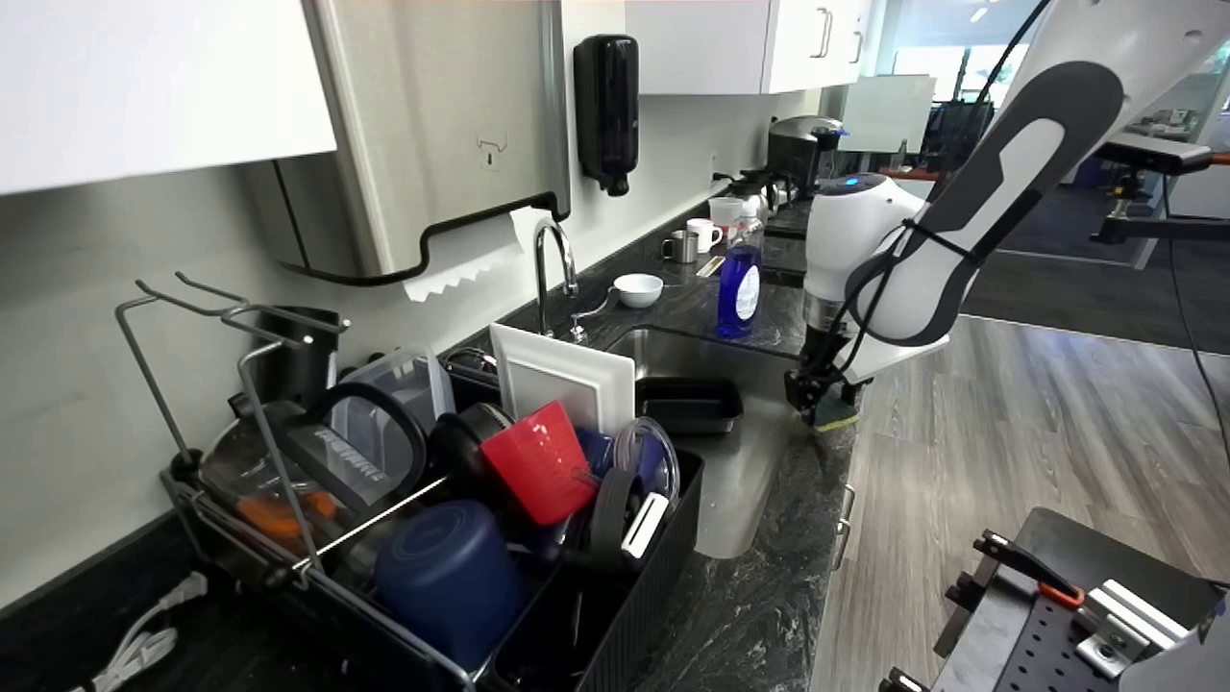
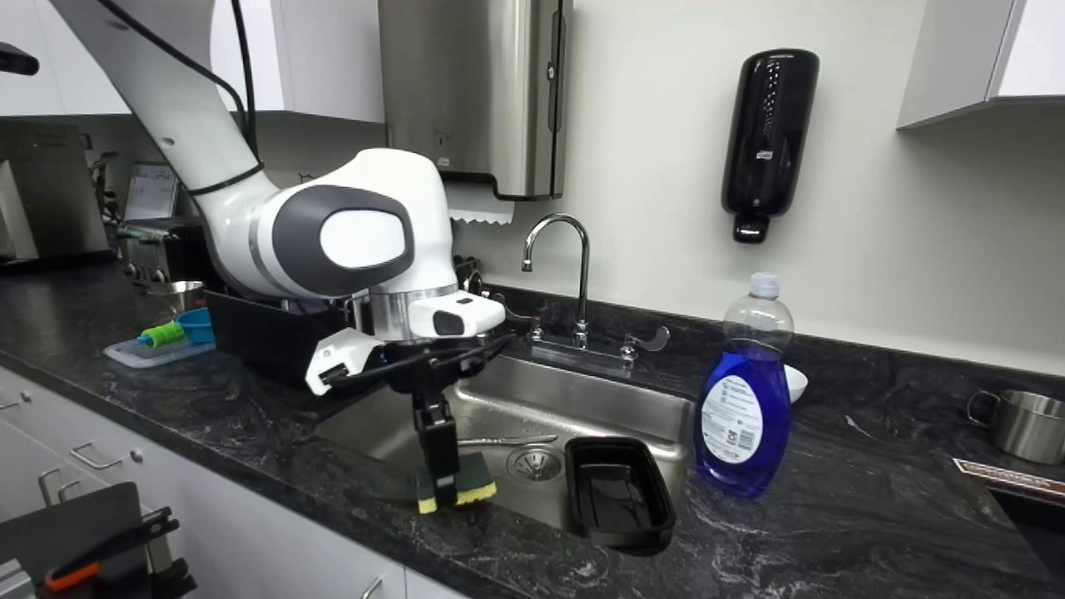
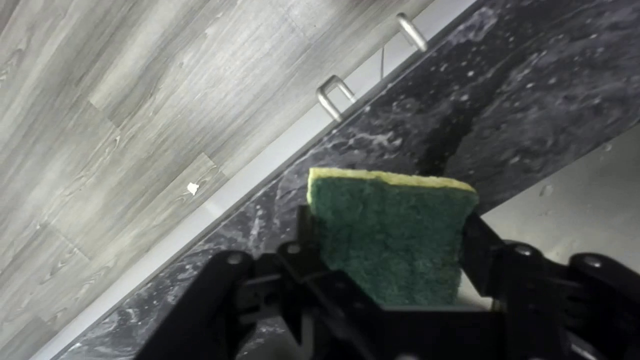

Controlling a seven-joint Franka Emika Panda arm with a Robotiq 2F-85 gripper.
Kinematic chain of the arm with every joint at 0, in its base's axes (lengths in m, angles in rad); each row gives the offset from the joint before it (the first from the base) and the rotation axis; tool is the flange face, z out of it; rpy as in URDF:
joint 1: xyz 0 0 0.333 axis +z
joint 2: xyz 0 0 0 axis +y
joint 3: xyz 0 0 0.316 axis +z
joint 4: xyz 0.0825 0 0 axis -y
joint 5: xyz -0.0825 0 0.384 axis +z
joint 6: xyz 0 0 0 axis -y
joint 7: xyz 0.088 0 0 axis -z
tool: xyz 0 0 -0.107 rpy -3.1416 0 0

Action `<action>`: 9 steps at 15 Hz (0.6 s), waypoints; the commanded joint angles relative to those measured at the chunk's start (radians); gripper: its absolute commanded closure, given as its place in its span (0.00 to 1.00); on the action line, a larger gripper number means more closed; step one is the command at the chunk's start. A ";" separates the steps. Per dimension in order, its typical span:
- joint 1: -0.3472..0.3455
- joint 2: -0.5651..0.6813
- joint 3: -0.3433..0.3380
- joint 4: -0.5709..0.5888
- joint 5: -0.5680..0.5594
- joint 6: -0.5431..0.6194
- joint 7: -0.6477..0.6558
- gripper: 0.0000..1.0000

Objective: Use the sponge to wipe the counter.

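Note:
The sponge is a block with a dark green scouring face and a yellow layer. It shows in the wrist view [image 3: 392, 240] and in both exterior views [image 1: 835, 414] [image 2: 476, 474]. My gripper [image 3: 389, 227] is shut on the sponge, one finger at each side, green face toward the wrist camera. In an exterior view the gripper [image 2: 441, 470] points down at the front strip of the black marbled counter [image 2: 865, 516], between the sink and the front edge. The sponge is at or just above the counter; I cannot tell whether it touches. The counter also shows in the wrist view [image 3: 540, 90].
The steel sink [image 2: 499, 420] lies beside the gripper, with a black tray [image 2: 620, 491] in it. A blue soap bottle [image 2: 740, 416] stands by the sink. A full dish rack [image 1: 663, 567] stands on the counter. Drawer handles [image 3: 332, 95] stick out below the front edge.

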 commanded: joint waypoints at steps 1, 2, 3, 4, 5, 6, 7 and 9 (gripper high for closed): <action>-0.040 0.008 -0.020 0.039 0.000 -0.036 -0.049 0.56; -0.052 0.006 -0.029 0.047 0.002 -0.042 -0.065 0.56; -0.066 0.005 -0.040 0.053 0.000 -0.041 -0.082 0.56; -0.079 0.003 -0.049 0.061 0.002 -0.046 -0.101 0.56; -0.095 -0.002 -0.060 0.068 0.003 -0.047 -0.125 0.56; -0.108 -0.004 -0.070 0.075 0.001 -0.048 -0.144 0.56; -0.123 -0.009 -0.081 0.084 0.002 -0.055 -0.171 0.56; -0.150 -0.018 -0.096 0.100 0.014 -0.063 -0.217 0.56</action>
